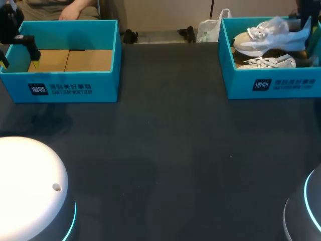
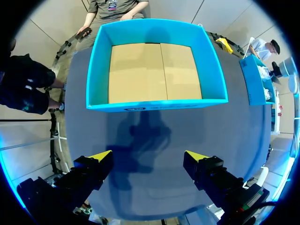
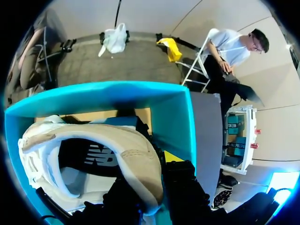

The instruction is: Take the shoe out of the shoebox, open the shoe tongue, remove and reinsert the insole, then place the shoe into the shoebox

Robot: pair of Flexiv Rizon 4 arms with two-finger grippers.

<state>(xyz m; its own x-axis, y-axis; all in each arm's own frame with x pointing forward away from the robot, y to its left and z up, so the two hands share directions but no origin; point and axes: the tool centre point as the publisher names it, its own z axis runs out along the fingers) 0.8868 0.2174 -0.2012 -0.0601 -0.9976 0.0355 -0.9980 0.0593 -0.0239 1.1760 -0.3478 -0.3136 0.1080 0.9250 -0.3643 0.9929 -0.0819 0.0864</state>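
Pinching the heel collar of the beige shoe [image 3: 117, 145] between its fingers, the right gripper [image 3: 152, 173] holds it raised inside the right shoebox [image 1: 271, 83], presumably to lower it and let it go there, while the left gripper [image 2: 148, 155] hangs spread wide near the empty shoebox [image 2: 154, 104], probably waiting to assist.

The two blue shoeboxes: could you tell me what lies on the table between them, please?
Nothing: in the head view, the dark table between the empty left shoebox and the right shoebox is bare.
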